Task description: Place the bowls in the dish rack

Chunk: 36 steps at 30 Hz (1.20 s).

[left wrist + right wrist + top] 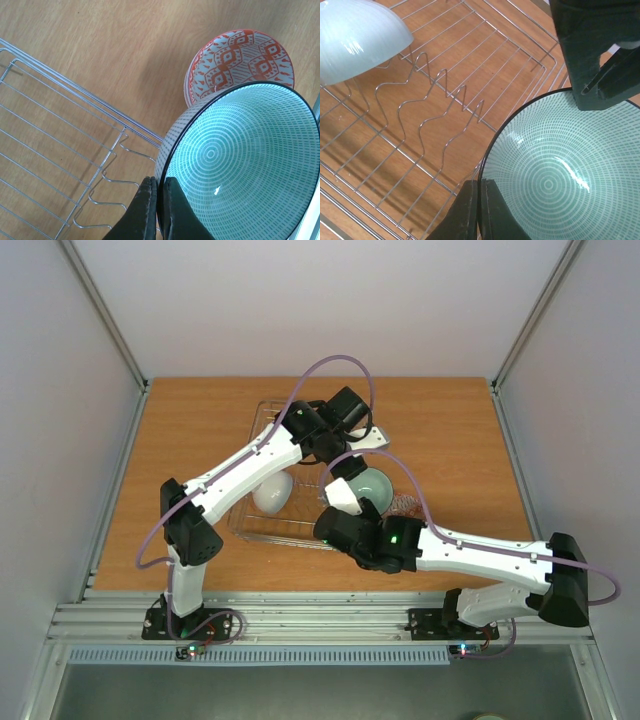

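A green bowl (375,485) with a ringed teal inside and a black rim is held by both grippers at the dish rack's right end. My left gripper (160,192) is shut on its rim, one finger inside and one outside. My right gripper (480,192) is shut on the opposite rim of the same bowl (555,185); the left gripper's dark body (595,50) shows at the far rim. A white bowl (272,492) lies tilted on the prongs in the silver wire rack (250,528). An orange-patterned bowl (240,57) sits on the table just beyond the green bowl (245,165).
The rack's wire floor and wavy prongs (445,100) lie bare between the white bowl (355,35) and the green bowl. The rack's rim (75,90) runs beside the bare wooden table (125,40). Grey walls enclose the table on three sides.
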Each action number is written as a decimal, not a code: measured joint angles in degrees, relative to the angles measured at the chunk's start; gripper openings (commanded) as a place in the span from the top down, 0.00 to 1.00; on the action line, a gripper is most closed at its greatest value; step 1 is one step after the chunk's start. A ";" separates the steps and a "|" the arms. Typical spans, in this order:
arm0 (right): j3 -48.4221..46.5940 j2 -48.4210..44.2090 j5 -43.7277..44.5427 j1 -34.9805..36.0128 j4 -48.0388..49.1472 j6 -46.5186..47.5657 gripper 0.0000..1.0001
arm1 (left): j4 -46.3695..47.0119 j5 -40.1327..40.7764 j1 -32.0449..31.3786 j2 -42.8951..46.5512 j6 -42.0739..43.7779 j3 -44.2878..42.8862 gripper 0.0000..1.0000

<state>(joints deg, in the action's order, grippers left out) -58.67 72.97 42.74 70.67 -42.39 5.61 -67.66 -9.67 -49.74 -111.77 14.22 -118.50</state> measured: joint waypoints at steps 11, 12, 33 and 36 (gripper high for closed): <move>1.05 -2.19 0.09 0.76 -0.81 0.00 0.54 | -0.07 -0.37 -0.15 0.00 -0.22 -0.02 1.00; 1.11 -2.27 0.11 0.92 -1.25 -0.17 0.53 | -0.13 -0.46 -0.09 0.00 -0.24 -0.02 1.00; 1.84 1.53 1.38 2.19 -3.28 1.86 0.99 | 0.17 -5.81 -0.70 0.72 1.09 -0.20 1.00; 2.03 1.31 1.40 2.19 -3.13 1.86 0.99 | 0.87 -5.99 -0.70 1.07 1.07 0.50 1.00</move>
<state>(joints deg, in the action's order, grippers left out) -56.64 74.28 44.14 72.86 -45.52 7.46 -66.78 -15.66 -50.43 -110.69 15.29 -117.99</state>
